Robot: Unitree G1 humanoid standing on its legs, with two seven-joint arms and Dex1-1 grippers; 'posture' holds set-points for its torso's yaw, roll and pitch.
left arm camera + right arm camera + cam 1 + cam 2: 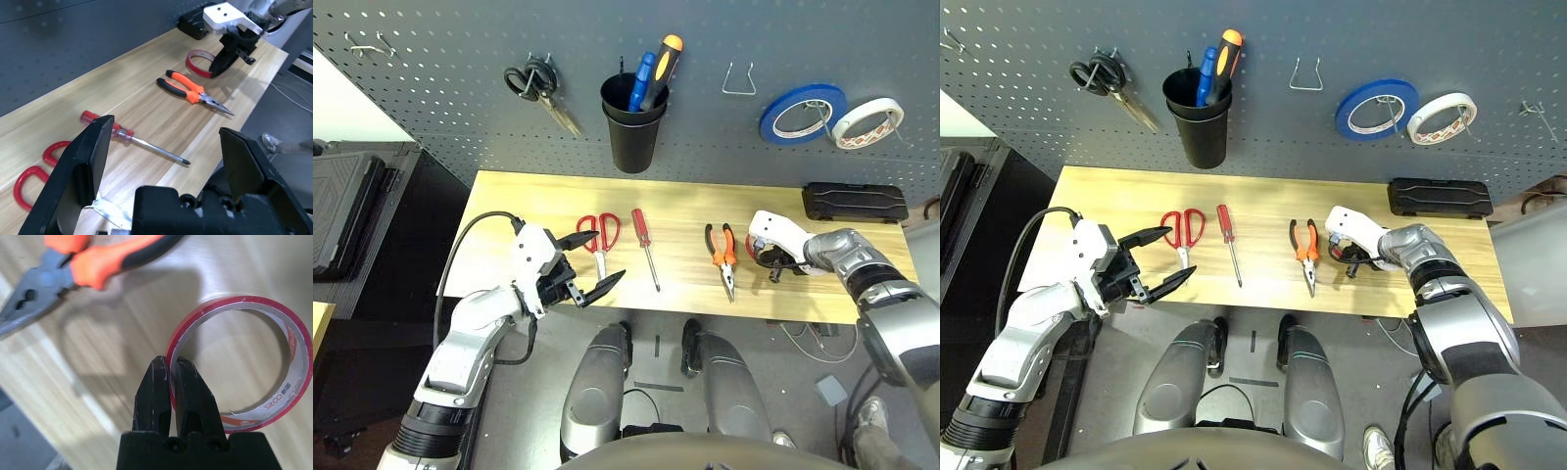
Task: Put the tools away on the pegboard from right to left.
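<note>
Wooden table (pixel 529 201): red tape ring (pixel 274 357) is pinched by the right gripper (pixel 171 377) at three o'clock of the orange-and-black pliers (pixel 722 255); left gripper (pixel 592 264) jaws are spread, empty.

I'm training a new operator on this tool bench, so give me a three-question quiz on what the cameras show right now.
1. True or false: the right hand is shut on the rim of the red tape ring.
2. Which tool lies nearest the open left hand?
A. the pliers
B. the red-handled scissors
C. the screwdriver
3. Fill in: the blue tape roll and the white tape roll hang on the ____.

Key: 1 true; 2 B; 3 pegboard.
</note>
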